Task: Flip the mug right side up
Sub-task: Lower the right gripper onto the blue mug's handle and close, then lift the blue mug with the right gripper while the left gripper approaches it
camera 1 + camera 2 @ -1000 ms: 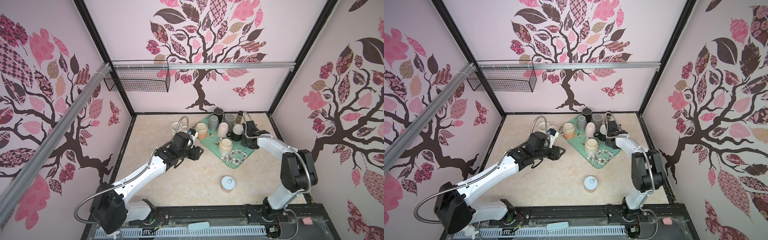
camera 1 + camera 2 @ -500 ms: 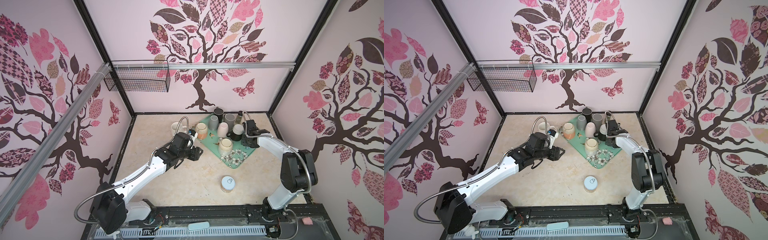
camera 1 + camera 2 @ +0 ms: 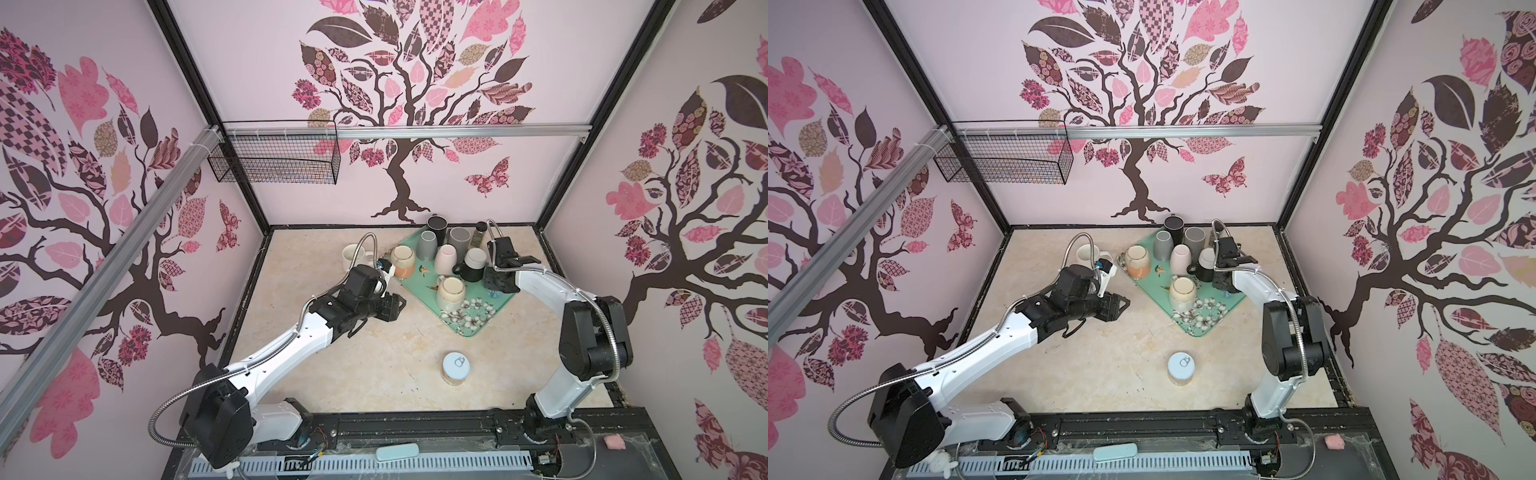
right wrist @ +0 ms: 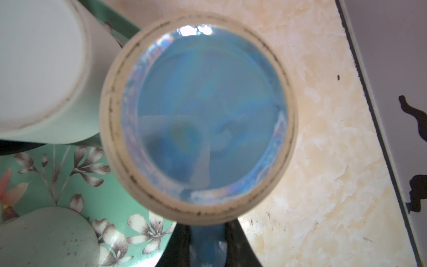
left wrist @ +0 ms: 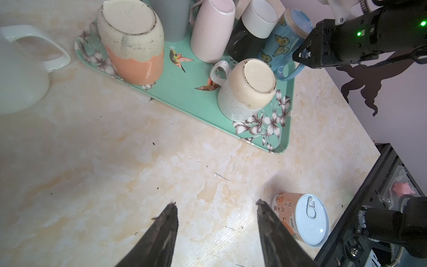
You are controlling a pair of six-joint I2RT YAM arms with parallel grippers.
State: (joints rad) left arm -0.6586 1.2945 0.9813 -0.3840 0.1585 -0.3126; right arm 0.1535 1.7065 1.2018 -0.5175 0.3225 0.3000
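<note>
Can [image 5: 302,217]: upright on the worktop [image 5: 104,150], well off the tray's [image 5: 171,92] near corner, not involved.

Left tool [image 5: 216,208]: just off the tray's left edge, jaws partly apart and empty. You seem to hold it clear so the other arm has room.

Right tool [image 4: 207,231]: at the tray's right edge, closed on the handle [image 4: 206,247] of the blue butterfly mug [image 4: 198,115]. That grip likely gives you leverage for the flip.

Mug: inverted, base ring up, mouth down toward the tray. Long axis near vertical, perhaps leaning slightly. The handle points outward from the tray.
</note>
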